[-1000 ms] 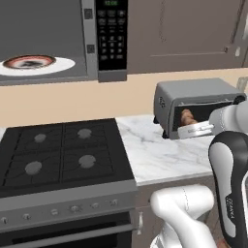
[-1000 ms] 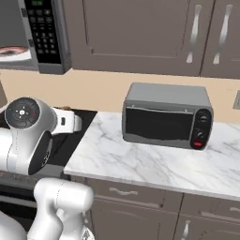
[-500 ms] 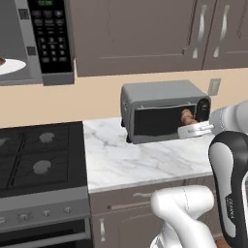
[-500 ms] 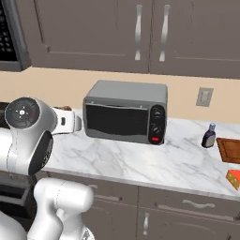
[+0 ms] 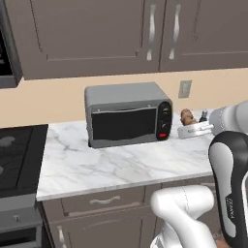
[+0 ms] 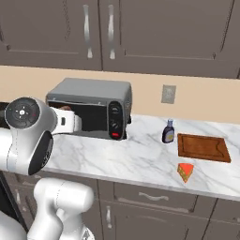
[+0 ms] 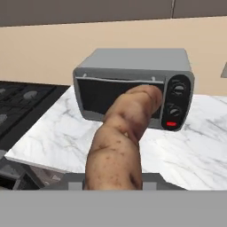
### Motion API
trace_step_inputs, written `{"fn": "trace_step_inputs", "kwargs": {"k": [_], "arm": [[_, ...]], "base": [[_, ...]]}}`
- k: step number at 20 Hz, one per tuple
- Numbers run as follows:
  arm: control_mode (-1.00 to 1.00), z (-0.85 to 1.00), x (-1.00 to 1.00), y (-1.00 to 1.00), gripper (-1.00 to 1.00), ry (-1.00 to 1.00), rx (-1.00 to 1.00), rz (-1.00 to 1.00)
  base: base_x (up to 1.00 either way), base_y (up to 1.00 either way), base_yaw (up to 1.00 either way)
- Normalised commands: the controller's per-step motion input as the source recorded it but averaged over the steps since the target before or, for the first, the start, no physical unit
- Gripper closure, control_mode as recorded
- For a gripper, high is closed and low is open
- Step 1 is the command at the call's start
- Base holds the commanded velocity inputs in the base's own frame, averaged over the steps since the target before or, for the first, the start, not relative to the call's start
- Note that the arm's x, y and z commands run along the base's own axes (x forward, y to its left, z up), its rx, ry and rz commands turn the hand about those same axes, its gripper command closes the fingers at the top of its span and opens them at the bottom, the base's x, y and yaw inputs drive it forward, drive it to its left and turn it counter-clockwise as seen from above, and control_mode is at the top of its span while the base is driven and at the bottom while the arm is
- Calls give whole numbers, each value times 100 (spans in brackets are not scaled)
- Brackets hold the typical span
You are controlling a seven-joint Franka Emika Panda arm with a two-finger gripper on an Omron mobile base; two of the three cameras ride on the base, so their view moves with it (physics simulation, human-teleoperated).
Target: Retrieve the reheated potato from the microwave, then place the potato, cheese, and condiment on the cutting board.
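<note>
My gripper (image 5: pixel 187 124) is shut on the brown potato (image 5: pixel 187 115) and holds it above the marble counter, to the right of the silver toaster oven. The potato (image 7: pixel 122 142) fills the middle of the hand view and hides the fingertips. In the right base view the gripper (image 6: pixel 64 114) and potato (image 6: pixel 65 108) hang in front of the toaster oven. The condiment bottle (image 6: pixel 168 131) stands on the counter beside the reddish-brown cutting board (image 6: pixel 203 147). The orange cheese wedge (image 6: pixel 185 171) lies in front of the board, near the counter edge. An edge of the microwave (image 5: pixel 6 58) shows at the far left.
The silver toaster oven (image 5: pixel 127 119) sits on the counter against the wall, with its door shut. A black stove (image 5: pixel 14 160) lies to the left. Wall cabinets (image 6: pixel 117 33) hang above. Bare marble (image 6: pixel 140 159) lies between the oven and the board.
The whole picture has slid left as the base drove right. The microwave and stove have moved to the left edge, and the bottle, board and cheese have come further into view. The potato stays gripped.
</note>
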Motion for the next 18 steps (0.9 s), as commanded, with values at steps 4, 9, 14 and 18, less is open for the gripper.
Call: {"fn": "trace_step_inputs", "kwargs": {"k": [4,9,14,18], "arm": [[100,0,0,0,100,0,0,0],[100,0,0,0,100,0,0,0],[100,0,0,0,100,0,0,0],[100,0,0,0,100,0,0,0]], "base": [[0,-74,0],[0,-73,0],[6,-71,0],[10,-70,0]]}}
